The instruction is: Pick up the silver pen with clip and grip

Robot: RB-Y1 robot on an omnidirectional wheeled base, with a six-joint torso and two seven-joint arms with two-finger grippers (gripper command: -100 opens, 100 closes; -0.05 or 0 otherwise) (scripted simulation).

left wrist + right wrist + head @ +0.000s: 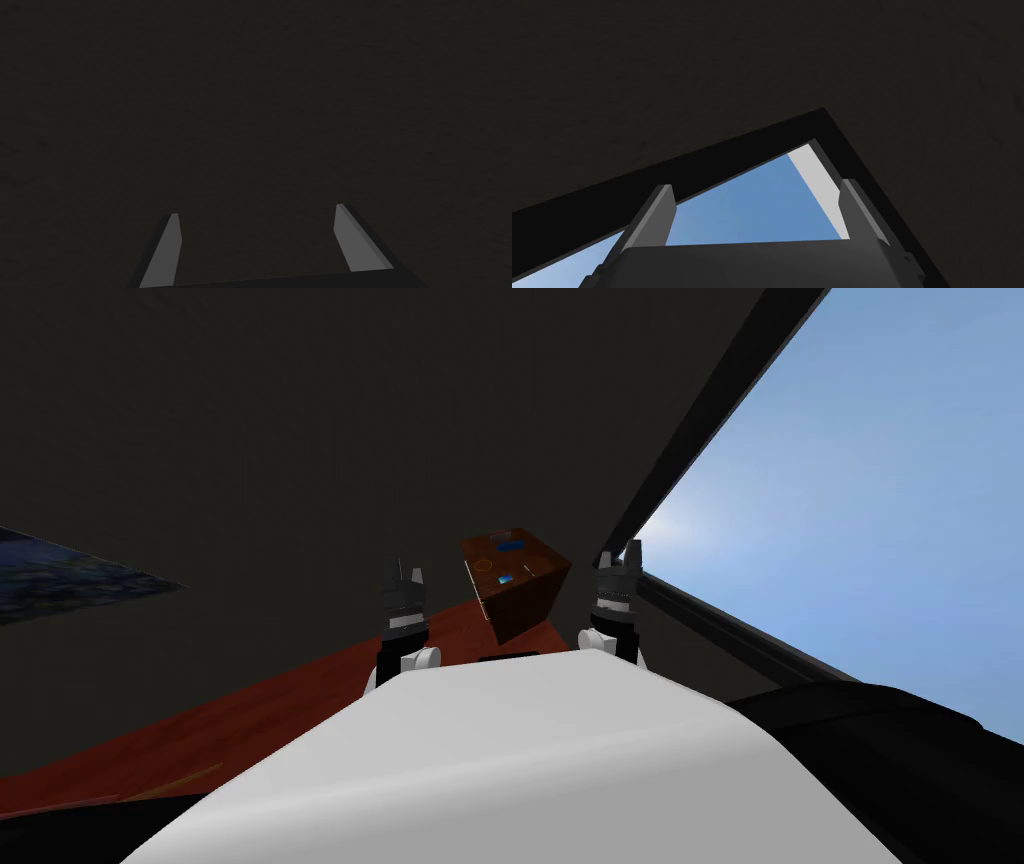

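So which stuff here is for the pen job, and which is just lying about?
For the job: left pincer, right pincer, both open; brown cabinet ahead, likely where to look; pen too small to tell.
Just lying about: blue things and an orange ring on its top.

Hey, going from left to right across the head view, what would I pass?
dark blue picture → left claw → brown wooden cabinet → right claw → window
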